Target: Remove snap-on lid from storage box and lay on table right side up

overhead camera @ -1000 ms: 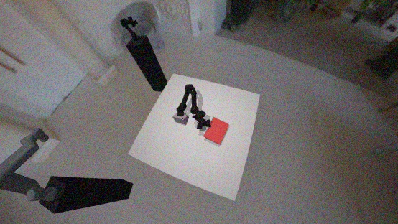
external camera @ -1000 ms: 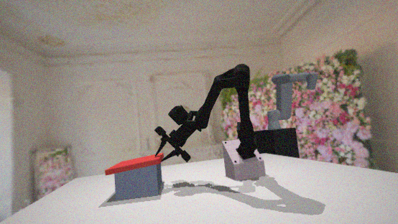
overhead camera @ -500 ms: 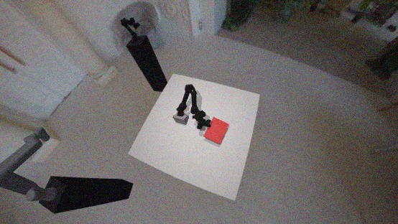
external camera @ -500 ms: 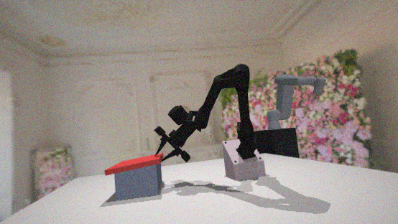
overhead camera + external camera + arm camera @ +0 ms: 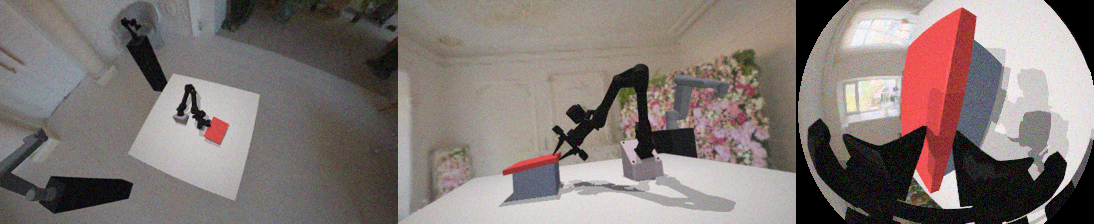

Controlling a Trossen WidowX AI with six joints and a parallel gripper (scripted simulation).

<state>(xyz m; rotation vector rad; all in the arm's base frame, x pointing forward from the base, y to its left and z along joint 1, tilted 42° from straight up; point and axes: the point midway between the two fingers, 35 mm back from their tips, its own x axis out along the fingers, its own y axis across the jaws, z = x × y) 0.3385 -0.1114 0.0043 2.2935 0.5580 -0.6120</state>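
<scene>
White table [image 5: 154, 143] [image 5: 599, 212] [image 5: 1056, 65] bears 1 blue box [image 5: 536, 181] [image 5: 983, 90], its tilted red lid [image 5: 216, 131] [image 5: 532, 164] [image 5: 936, 75] gripped by the pincer [image 5: 209, 124] [image 5: 557, 156] [image 5: 940, 132].

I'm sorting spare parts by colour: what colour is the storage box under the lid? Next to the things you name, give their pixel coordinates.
Slate blue; the exterior view shows the box [image 5: 536, 180] [image 5: 982, 92] best.

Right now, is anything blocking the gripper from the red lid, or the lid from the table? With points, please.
Nothing visible blocks the gripper [image 5: 209, 123] [image 5: 557, 156] [image 5: 940, 132]: it grips the edge of the lid [image 5: 217, 131] [image 5: 531, 164] [image 5: 931, 75]. Directly beneath the lid, the box [image 5: 536, 180] [image 5: 983, 87] stands between it and the table [image 5: 179, 154] [image 5: 599, 208] [image 5: 1066, 85].
</scene>
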